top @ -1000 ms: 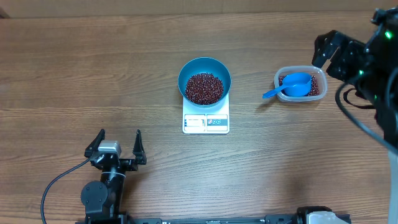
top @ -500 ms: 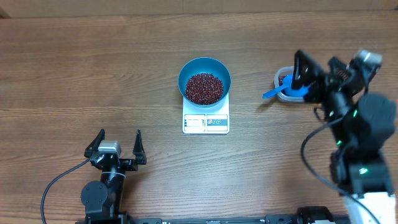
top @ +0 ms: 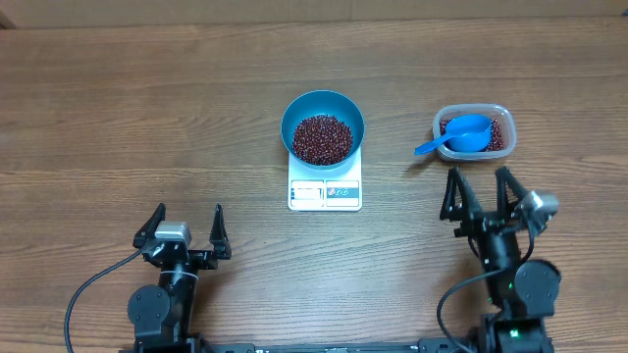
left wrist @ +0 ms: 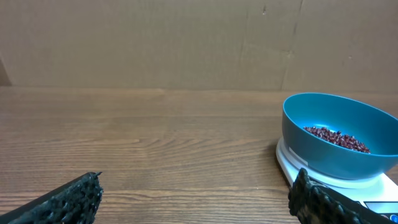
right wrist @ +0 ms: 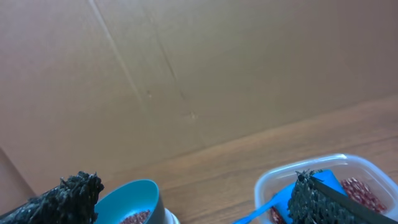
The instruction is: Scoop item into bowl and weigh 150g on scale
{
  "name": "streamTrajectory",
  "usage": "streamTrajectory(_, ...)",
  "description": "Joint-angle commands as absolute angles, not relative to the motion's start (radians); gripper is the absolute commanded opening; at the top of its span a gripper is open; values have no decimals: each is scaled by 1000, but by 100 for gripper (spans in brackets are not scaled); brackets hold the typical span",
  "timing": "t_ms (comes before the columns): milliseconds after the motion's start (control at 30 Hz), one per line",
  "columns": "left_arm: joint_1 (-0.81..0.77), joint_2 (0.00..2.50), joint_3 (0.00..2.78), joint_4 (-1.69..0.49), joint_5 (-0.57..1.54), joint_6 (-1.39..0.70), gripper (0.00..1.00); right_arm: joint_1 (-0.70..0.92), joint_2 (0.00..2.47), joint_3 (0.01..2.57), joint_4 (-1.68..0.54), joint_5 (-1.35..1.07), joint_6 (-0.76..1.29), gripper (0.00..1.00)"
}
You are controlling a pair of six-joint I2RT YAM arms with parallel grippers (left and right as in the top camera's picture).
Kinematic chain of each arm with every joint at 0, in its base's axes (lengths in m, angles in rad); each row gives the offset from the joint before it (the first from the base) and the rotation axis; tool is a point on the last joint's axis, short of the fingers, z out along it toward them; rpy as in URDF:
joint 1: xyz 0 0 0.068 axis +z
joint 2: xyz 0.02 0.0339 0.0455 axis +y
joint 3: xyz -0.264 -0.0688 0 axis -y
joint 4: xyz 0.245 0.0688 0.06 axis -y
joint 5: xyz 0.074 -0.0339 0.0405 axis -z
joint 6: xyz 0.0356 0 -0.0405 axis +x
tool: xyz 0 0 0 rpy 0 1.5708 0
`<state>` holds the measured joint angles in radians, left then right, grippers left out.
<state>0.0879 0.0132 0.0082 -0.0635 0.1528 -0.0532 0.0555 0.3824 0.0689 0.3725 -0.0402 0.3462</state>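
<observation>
Wooden table (top: 118,118) holds the scale (top: 325,194), display end toward the near edge.

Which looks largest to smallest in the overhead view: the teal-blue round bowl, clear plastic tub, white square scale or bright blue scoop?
1. Teal-blue round bowl, narrowly.
2. Clear plastic tub.
3. Bright blue scoop, clearly smallest.
White square scale: unranked, since the bowl hides its rear part; its visible width is close to the bowl's.
</observation>
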Motion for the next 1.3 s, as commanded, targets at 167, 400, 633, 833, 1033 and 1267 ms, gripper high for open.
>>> streamTrajectory(167, 98, 4, 5, -67, 146, -60, 100, 64, 138, 8, 144, 51, 282, 100)
streamTrajectory(400, 98, 4, 5, -67, 146, -60, 99, 64, 2, 8, -76, 49, 190, 100)
streamTrajectory(633, 98, 4, 5, -67, 146, -60, 99, 64, 2, 8, -84, -9, 69, 100)
streamTrajectory(833, 98, 4, 5, -67, 146, -60, 100, 57, 2, 8, -84, -12, 78, 100)
streamTrajectory(1033, 98, 4, 5, -67, 146, -60, 100, 28, 2, 8, -84, -9, 78, 100)
streamTrajectory(1267, 98, 4, 5, -67, 146, -60, 100, 22, 2, 8, -84, -9, 78, 100)
